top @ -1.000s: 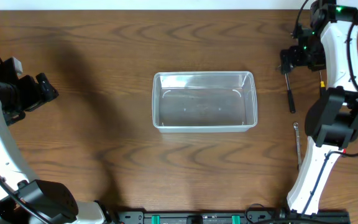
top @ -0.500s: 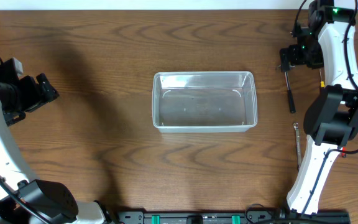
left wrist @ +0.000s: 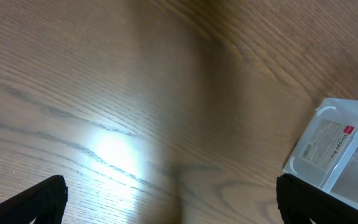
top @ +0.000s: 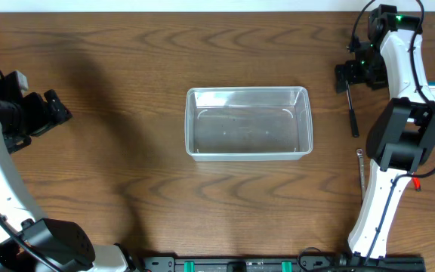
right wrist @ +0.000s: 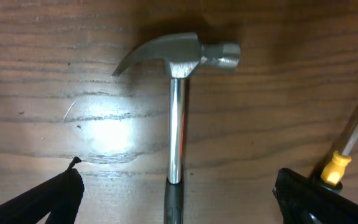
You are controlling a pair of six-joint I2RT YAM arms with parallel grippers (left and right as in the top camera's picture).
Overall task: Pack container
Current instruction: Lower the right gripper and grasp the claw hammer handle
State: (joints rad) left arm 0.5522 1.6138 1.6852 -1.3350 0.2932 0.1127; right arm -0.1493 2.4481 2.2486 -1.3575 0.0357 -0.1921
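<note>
Brown wood-grain bench (top: 127,189) carries everything. Nearest, at the right, a slim metal tool (top: 362,170) lies partly behind the right arm, too thin to name. Farther in, at the middle of the bench, stands the clear plastic container (top: 248,123), its long sides running left to right, with nothing in it. At the left edge the left jaws stand wide apart, holding nothing, well apart from the container.

Right of the container and a little farther lies a claw hammer (right wrist: 178,112). Its long axis runs near to far, with the black grip toward the near side and the steel head at the far end. The right jaws hang over it, spread wide and empty. One finger sits on each side of the chrome shaft, so their closing line crosses it squarely. A screwdriver (right wrist: 345,152) with a yellow collar lies near the hammer on its right.

The right arm is by far the nearer one. As I judge it, the coming move is a straight drop onto the shaft, then a carry leftward and slightly nearer to the container.
</note>
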